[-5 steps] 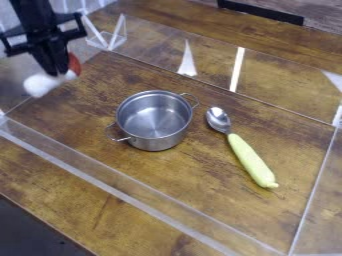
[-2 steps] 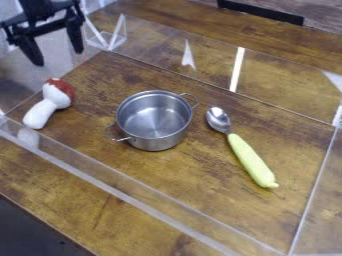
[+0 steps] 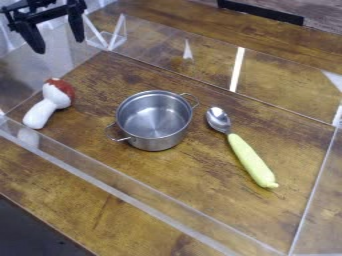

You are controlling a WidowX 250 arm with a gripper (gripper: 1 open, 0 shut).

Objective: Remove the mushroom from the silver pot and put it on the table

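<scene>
Camera view, taken from above and to one side, starts at the near edge of the bench (image 3: 160, 190), where a low clear wall (image 3: 134, 205) runs along the brown wood-grain planks; its lower line is hard to follow against the wood, and the bottom left corner of the picture falls away into dark space off the bench.

Just inside that wall, by the left edge of the bench, the mushroom (image 3: 46, 103) lies on its side on the wood, its red cap pointing toward the far left corner and its white stem toward the near edge. It is well apart from everything else and nothing touches it.

Near the middle of the bench stands the silver pot (image 3: 155, 119), upright, with nothing visible inside it. To its right lies the spoon (image 3: 242, 149), metal bowl close to the pot's rim and yellow handle running toward the right near corner; whether the bowl touches the pot cannot be told.

Farther back, more clear walls (image 3: 238, 68) catch bright glare, so their edges read only as white streaks.

At the far left corner hangs the end effector (image 3: 54, 32), black, pointing down, its two fingers (image 3: 32, 38) spread wide apart with only air between them. It holds nothing and touches nothing, and stands above and beyond the mushroom. Its upper part is cut off by the top edge of the picture.
</scene>
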